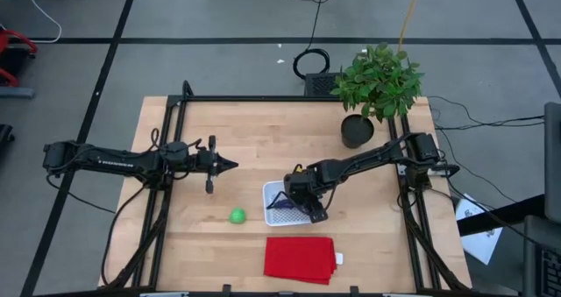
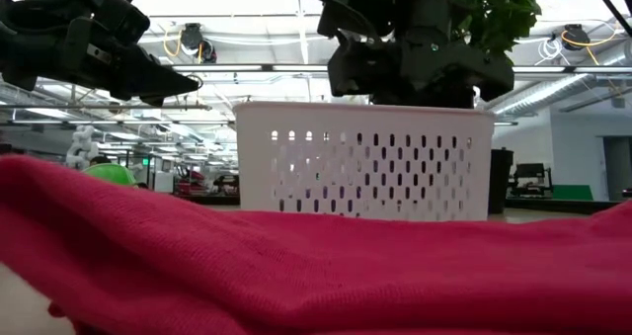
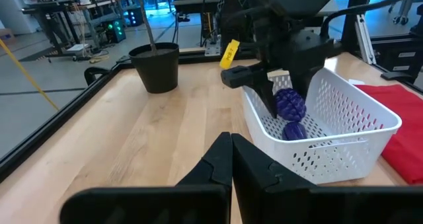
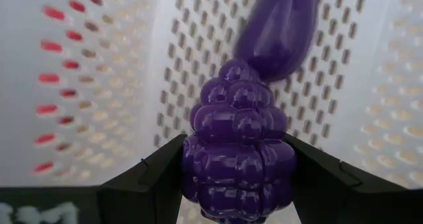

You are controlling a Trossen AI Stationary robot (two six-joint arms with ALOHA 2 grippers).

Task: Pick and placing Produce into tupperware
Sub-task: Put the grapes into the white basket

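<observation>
Left gripper (image 1: 230,165): It is held above the left half of the tabletop, pointing to the right. Its fingers are pressed together and nothing is held in them.

Green ball (image 1: 237,215): It is seen on the bare wood, near the front edge of the tabletop and just left of the basket. It has not been packed.

White basket (image 1: 273,192): This is the tupperware. It is set near the middle of the tabletop, toward the front edge. Its walls and floor are full of small holes.

Smooth purple piece (image 4: 277,26): It is found inside the basket, on the floor.

Bumpy purple grape bunch (image 4: 238,148): It is pinched between the two fingers of the right gripper, inside the basket walls and just beside the smooth purple piece.

Right gripper (image 3: 281,105): It is reached down into the basket.

Red cloth (image 1: 300,258): It is laid flat by the front edge of the tabletop, in front of the basket.

Potted plant (image 1: 379,80): It is stood at the back right corner of the tabletop.

Doing the step well: The grapes should be brought low, close to the floor. The fingers should be spread slowly so the grapes are dropped softly. The gripper should then be lifted straight up, so the walls are not bumped. The green ball is likely to be picked next.
</observation>
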